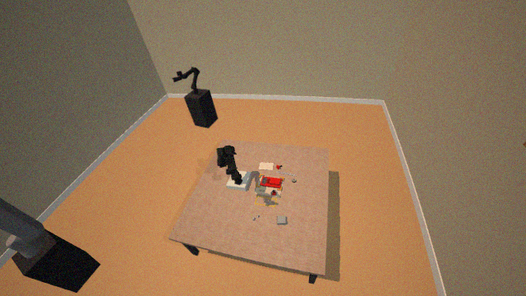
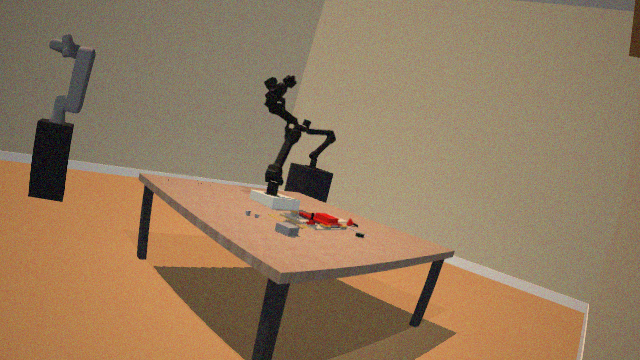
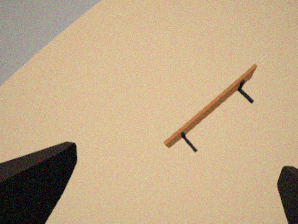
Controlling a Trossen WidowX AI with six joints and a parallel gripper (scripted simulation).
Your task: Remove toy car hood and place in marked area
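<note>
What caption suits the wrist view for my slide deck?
Wrist view: open jaws frame a tilted wooden wall shelf on a beige wall, nothing held.

Red toy car (image 1: pixel 271 182) lies flat on tabletop (image 1: pixel 230 230), beside white base plate. Hood (image 1: pixel 260 191) not at yellow-marked area (image 1: pixel 263 202), still on car.
</note>
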